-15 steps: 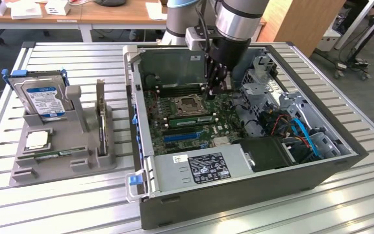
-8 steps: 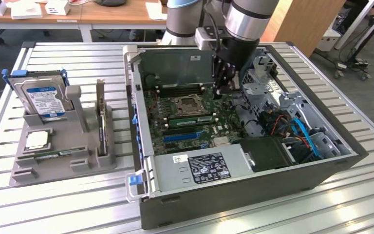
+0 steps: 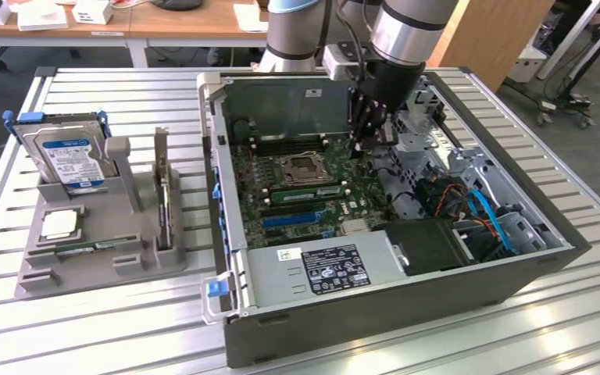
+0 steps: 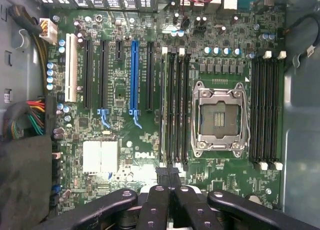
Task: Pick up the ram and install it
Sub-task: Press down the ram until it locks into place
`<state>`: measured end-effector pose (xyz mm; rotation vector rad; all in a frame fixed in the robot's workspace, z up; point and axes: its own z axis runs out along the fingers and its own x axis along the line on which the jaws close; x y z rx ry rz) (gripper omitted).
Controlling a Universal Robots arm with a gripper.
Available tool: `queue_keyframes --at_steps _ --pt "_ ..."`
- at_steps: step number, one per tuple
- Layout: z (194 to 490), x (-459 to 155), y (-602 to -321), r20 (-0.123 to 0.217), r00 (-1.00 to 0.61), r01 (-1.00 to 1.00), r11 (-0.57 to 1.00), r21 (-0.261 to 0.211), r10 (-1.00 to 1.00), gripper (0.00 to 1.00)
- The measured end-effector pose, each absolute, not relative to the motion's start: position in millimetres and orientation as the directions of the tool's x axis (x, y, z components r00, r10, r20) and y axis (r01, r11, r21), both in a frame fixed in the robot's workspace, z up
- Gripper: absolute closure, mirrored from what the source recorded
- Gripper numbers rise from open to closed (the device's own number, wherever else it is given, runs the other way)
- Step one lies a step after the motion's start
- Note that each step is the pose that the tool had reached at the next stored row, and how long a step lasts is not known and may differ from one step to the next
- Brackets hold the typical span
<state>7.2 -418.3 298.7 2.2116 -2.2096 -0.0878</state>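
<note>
The black-fingered pincer [image 3: 368, 129] hangs closed and empty over the motherboard. Just beneath it, the thin green RAM stick [image 3: 308, 192] looks already seated; rigid, light, fragile, best gripped along its edges.

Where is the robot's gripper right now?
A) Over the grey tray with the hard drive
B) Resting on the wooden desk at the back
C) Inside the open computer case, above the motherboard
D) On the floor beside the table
C: in the exterior view the gripper hangs inside the open computer case, above the green motherboard, well away from the grey tray holding the hard drive.
</note>
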Motion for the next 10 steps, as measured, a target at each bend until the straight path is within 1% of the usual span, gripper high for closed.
queue_keyframes --at_steps 10 --pt "286.7 7.2 -418.3 -0.03 0.0 -0.999 -0.002 0.05 -1.0 0.9"
